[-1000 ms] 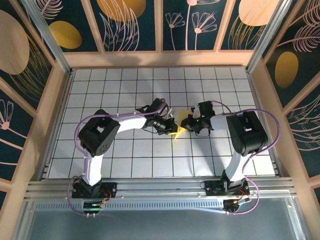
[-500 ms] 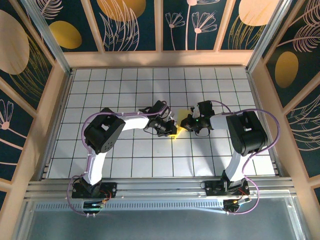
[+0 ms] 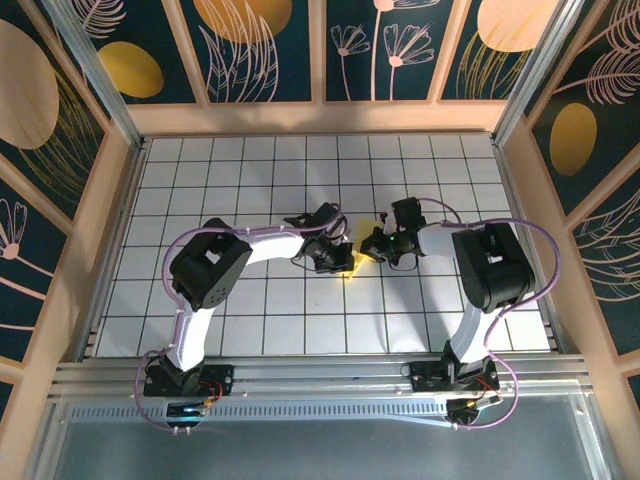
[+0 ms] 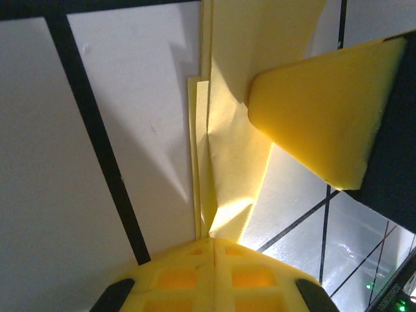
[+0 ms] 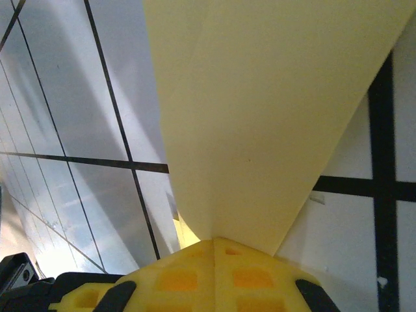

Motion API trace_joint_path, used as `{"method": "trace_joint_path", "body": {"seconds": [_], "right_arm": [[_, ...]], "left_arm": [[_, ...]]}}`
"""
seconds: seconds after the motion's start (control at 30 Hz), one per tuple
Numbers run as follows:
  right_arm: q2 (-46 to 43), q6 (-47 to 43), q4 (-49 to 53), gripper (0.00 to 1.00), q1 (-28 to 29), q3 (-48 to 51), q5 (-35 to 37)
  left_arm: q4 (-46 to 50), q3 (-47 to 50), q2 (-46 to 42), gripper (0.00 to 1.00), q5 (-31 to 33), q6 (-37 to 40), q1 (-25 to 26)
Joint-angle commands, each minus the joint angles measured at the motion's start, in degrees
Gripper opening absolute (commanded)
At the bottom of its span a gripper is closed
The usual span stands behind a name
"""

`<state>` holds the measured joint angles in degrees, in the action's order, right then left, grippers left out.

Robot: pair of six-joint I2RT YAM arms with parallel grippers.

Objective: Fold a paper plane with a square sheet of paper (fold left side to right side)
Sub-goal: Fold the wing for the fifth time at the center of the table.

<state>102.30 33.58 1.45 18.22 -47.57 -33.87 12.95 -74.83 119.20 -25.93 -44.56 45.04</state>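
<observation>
The square sheet of paper (image 3: 367,227) is a small folded yellow shape held between both grippers near the table's middle. Whether it has the paper plane's dart form I cannot tell. My left gripper (image 3: 343,257) is shut on its left edge. In the left wrist view, the shut yellow fingertips (image 4: 213,243) pinch layered, creased paper (image 4: 234,110), and the right gripper's yellow pad (image 4: 318,117) presses on it from the right. My right gripper (image 3: 371,244) is shut on the paper's other end. In the right wrist view, a broad pale sheet (image 5: 266,97) rises from the shut gripper (image 5: 213,240).
The white gridded table (image 3: 250,170) spreads around both arms. Wooden side rails (image 3: 115,220) and the patterned back wall (image 3: 320,50) bound it. The left arm's elbow (image 3: 208,265) and the right arm's elbow (image 3: 490,262) stand over the near rows.
The left arm's elbow has swung right and the left gripper has edged down. Less yellow paper shows between them. Both grippers have stayed shut.
</observation>
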Motion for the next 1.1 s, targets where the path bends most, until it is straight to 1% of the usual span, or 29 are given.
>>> {"method": "trace_joint_path", "body": {"seconds": [0.0,0.17,0.27,0.63,0.8,1.07], "right_arm": [[-2.6,0.7,3.6,0.00,0.2,0.0,4.2],[-5.7,1.0,4.2,0.00,-0.1,0.0,4.6],[-6.3,1.6,3.1,0.00,0.3,1.4,3.0],[-5.1,4.9,-3.8,0.00,2.2,5.9,-1.5],[-5.9,4.7,-3.4,0.00,2.3,5.5,-0.5],[-4.6,5.1,-4.4,0.00,2.8,5.7,-1.5]], "left_arm": [[7.0,-0.1,1.3,0.00,4.9,0.7,0.5],[8.3,-0.9,1.8,0.00,5.9,1.0,0.7],[8.6,-1.2,1.9,0.00,6.0,1.0,0.8],[9.3,-1.5,2.1,0.00,6.4,1.2,0.8],[9.5,-1.4,2.1,0.00,6.5,1.3,0.8],[9.8,-1.7,2.3,0.00,6.7,1.4,0.8]]}}
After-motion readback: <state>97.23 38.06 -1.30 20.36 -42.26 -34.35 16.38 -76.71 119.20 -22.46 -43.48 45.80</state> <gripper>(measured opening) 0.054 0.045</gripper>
